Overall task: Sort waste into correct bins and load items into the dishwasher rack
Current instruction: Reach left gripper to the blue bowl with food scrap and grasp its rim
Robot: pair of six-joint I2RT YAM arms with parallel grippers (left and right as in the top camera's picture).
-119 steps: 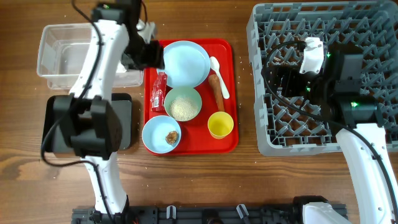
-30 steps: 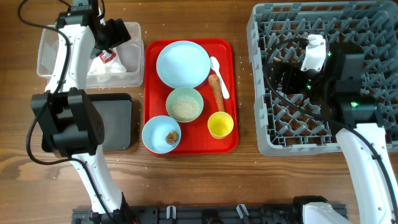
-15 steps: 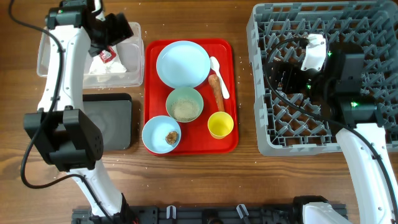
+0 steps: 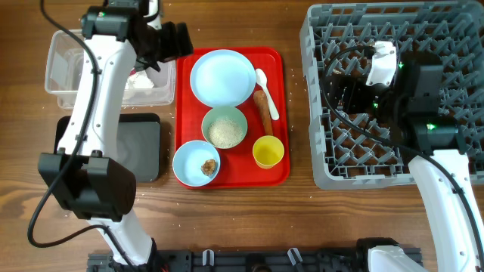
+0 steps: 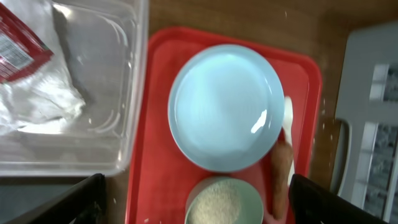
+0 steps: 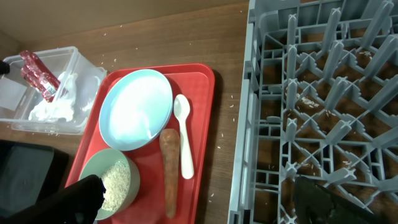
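Left gripper wide open, empty, just off the red tray's far-left corner; I judge the carrot stick, near the right edge beside the spoon, light, stiff, slightly slick, so grip mid-length.

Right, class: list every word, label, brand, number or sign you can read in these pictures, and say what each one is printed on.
Red snack wrapper, lying in the clear tub: a white panel with small print, too blurred to read.
Plate, red tray, dishwasher rack: no writing visible.
So no text can be read in any view.
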